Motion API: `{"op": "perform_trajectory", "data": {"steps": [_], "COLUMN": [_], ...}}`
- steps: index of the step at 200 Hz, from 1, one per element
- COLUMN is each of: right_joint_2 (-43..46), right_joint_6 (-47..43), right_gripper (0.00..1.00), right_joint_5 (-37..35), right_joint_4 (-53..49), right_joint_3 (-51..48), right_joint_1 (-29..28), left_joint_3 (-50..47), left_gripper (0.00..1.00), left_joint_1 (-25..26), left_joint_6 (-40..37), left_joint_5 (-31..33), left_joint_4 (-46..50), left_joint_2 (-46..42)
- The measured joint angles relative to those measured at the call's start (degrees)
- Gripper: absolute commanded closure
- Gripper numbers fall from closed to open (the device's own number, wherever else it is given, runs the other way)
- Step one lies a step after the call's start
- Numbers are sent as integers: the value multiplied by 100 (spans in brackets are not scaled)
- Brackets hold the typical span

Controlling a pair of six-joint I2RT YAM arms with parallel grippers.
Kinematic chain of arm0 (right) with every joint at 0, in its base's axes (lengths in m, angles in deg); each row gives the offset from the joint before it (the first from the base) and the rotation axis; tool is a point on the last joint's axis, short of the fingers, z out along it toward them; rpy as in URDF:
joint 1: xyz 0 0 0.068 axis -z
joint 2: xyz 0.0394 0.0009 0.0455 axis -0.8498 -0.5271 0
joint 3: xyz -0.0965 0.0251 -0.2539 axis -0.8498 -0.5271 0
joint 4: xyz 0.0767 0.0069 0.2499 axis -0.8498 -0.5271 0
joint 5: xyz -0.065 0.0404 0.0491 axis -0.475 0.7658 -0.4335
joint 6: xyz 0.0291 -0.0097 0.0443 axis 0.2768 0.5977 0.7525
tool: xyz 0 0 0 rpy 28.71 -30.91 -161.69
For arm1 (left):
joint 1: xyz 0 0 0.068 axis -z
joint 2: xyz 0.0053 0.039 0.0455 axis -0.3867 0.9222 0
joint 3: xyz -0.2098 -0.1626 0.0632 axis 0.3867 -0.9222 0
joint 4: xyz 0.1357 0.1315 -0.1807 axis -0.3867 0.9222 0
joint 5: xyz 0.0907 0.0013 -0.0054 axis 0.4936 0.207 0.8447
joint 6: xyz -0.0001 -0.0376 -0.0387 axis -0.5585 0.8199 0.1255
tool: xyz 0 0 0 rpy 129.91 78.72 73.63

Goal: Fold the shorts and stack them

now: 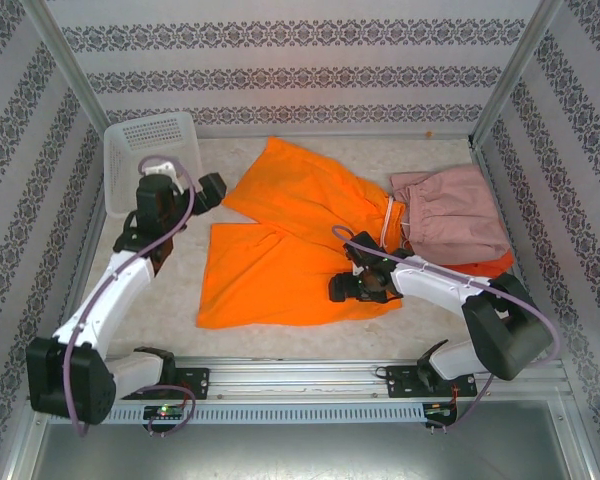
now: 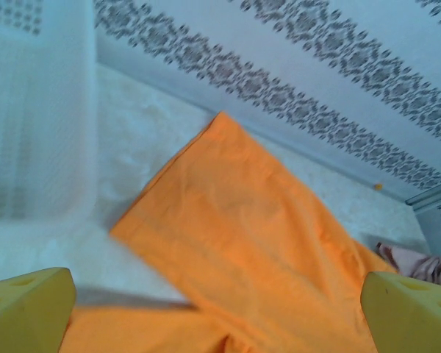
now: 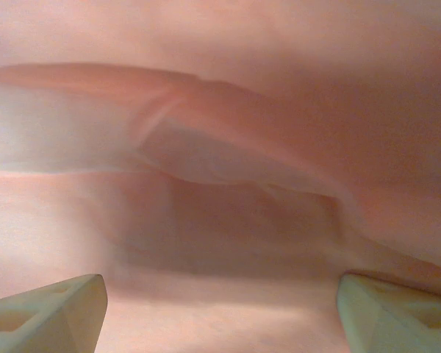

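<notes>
Left of the orange shorts (image 1: 280,240), the left gripper (image 1: 218,191) hovers spread wide; over their near edge, the right gripper (image 1: 340,288) is spread too.

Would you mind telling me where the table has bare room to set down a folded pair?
Bare table runs along the back wall, between the white mesh basket and the pink shorts, behind the orange shorts. A narrow strip lies between their hem and the front rail. Crowded on the right: pink shorts and right arm.
</notes>
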Motion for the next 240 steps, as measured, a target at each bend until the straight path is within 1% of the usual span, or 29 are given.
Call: {"op": "perform_trajectory", "data": {"steps": [28, 61, 76, 96, 138, 181, 240], "right_joint_2": [-85, -66, 17, 223, 673, 774, 743], "right_joint_6": [-221, -326, -343, -354, -402, -433, -433], "right_gripper": [17, 16, 16, 16, 16, 16, 16], "right_joint_5": [-367, -476, -476, -474, -474, -474, -450], "right_joint_4": [-404, -575, -603, -601, -588, -553, -466], "right_joint_3": [149, 168, 170, 168, 162, 9, -37], "right_joint_1": [90, 173, 210, 210, 247, 284, 284], "left_joint_3": [769, 1403, 1582, 1690, 1757, 1703, 1207], "left_gripper": [0, 0, 0, 0, 0, 0, 0], "left_joint_1": [4, 72, 79, 79, 74, 22, -396], "left_joint_6": [-17, -17, -24, -63, -249, -341, -363], "left_joint_5": [-297, -595, -651, -658, -540, -476, -376], "left_joint_4": [-9, 2, 0, -2, -2, -83, -151], "left_joint_2": [1110, 2439, 2865, 3193, 3399, 3394, 3171]}}
